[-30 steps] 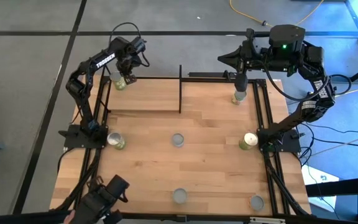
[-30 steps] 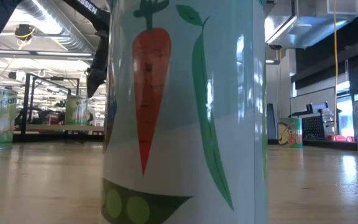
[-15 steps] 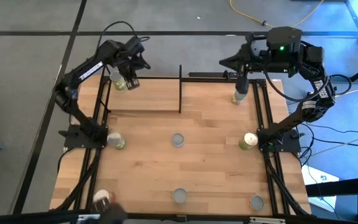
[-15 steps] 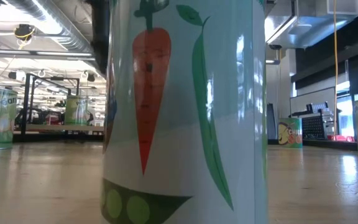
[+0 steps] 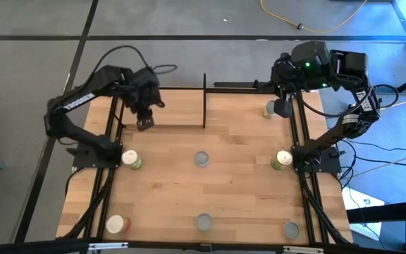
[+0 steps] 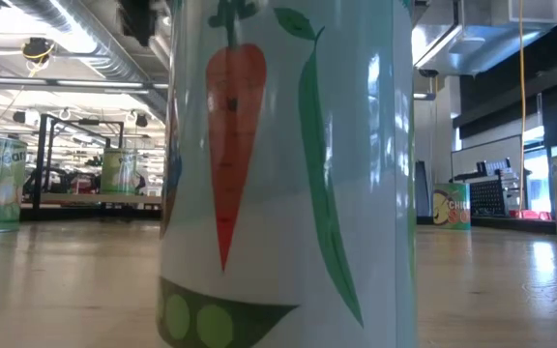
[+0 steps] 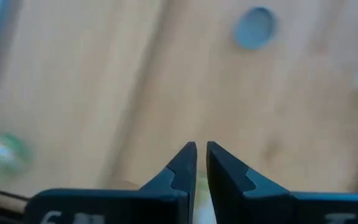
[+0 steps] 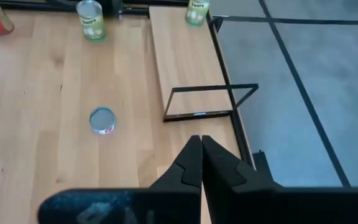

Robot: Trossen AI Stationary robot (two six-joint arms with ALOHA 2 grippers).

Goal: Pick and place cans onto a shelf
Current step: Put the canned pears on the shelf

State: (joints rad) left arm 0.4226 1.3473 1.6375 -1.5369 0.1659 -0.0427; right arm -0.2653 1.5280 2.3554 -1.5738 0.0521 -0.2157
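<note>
Reading this as a gap between picks: one green-labelled tin (image 8: pixel 196 11) stands at the far end of the small light-wood shelf with thin black rods (image 5: pixel 175 109), seen in the right wrist view and the low view; in the high view the left arm hides that corner. The left gripper (image 5: pixel 145 123) hangs over the shelf's front edge; its jaws are nearly closed and I see nothing between them, though its wrist picture is smeared. The right gripper (image 5: pixel 282 107) sits at the far right edge of the big wooden table (image 5: pixel 245 197), just beside a small greenish tin (image 5: pixel 268 109); its jaws are pressed together and empty.

Loose on the table are the rest of the cans:
- a green-yellow tin with a pale top (image 5: pixel 130 159) near the left arm's base;
- a grey-topped tin (image 5: pixel 201 159) in the middle;
- a yellow-green tin (image 5: pixel 282 160) that looks tilted, by the right arm's base;
- a red-orange tin (image 5: pixel 115 224), a second grey-topped tin (image 5: pixel 203 222) and a third grey-topped tin (image 5: pixel 291 229) along the near edge.

The low view is filled by a pale can printed with a carrot and a pea pod (image 6: pixel 288 174); I can't say which of these it is.

My judgement: either arm must first spread its jaws, then drop squarely over a tin; the green-yellow one suits the left, the greenish one the right.
</note>
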